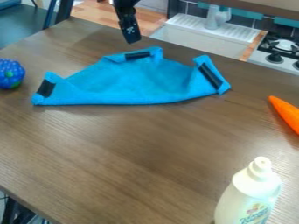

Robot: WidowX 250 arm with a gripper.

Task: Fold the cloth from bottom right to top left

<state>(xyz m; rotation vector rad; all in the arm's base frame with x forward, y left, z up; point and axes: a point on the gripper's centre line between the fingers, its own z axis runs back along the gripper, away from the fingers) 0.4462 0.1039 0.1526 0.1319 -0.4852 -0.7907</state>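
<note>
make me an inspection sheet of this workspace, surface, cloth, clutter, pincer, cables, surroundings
surface: brown wood-grain table
job's things: blue cloth spread wide, near edge almost straight, black patches at its left end, right end and far edge
clutter: blue bumpy toy at the left edge of view, orange pointed toy at the right edge, pale bottle upright at lower right
gripper: black pincer just past the cloth's far edge, nothing seen in its grasp
cables: nothing seen on the tabletop
surroundings: sink with faucet and stove behind the table
</note>
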